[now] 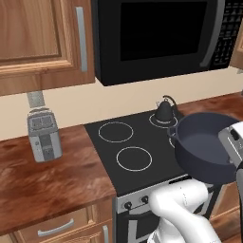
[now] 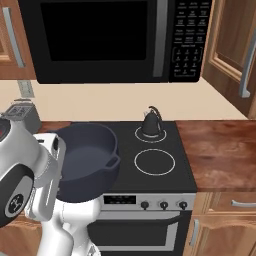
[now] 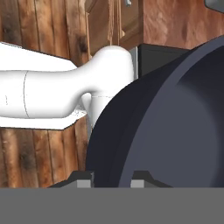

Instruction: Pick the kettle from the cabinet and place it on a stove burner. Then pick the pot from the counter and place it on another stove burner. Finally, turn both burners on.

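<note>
**Q:** Kettle [image 1: 164, 111] status? Where's it sitting?

**A:** Upright on the small back burner ring [image 2: 150, 134] of the black cooktop [image 1: 137, 137], right under the microwave [image 2: 100, 40]. Spout and arched handle both show fine from both base cams.

**Q:** And the pot?

**A:** Pot [image 2: 87, 157] is up in the air, tilted, hanging over the front edge of the stove rather than sitting on anything. The claw [image 3: 113, 178] is clenched on its rim: in the hand cam the two finger tips [image 3: 84, 177] sit either side of the pot wall, with the dark inside of the pot right in front.

**Q:** Anything else on the counter?

**A:** Counter [image 1: 52, 180] on the left has a silver toaster [image 1: 43, 134] against the wall. Wood cabinet [image 1: 40, 42] with the grey bar handle hangs above it, door looks shut from here. Knobs [image 2: 163, 204] run along the stove's front panel; can't tell how they're set.
</note>
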Robot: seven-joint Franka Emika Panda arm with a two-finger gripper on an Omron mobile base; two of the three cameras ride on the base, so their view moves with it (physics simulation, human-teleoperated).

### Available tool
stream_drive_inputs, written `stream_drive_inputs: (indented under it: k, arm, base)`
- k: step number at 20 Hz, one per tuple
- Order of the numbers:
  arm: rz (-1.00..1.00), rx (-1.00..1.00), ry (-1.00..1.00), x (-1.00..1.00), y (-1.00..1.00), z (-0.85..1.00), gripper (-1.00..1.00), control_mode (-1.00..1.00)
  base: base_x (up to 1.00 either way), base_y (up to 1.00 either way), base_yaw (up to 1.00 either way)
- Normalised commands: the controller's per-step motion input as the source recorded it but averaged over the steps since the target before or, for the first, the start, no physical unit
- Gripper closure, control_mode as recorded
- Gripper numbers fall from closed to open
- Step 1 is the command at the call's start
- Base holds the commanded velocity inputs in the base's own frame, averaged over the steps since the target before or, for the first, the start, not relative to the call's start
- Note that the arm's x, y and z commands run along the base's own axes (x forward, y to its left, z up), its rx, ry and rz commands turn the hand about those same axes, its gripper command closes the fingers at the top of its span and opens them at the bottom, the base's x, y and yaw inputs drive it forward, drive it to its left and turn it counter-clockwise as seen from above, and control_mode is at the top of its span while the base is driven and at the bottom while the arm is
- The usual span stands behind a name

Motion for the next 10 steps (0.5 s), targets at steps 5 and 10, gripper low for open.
stream_drive_inputs:
  k: [5,10]
  arm:
    - [0.00,0.00,0.00,0.00,0.00,0.00,1.00,1.00]
    - [0.00,0.00,0.00,0.00,0.00,0.00,1.00,1.00]
  base:
    - [0.23,0.03,0.03]
    - [0.08,0.00,0.00]
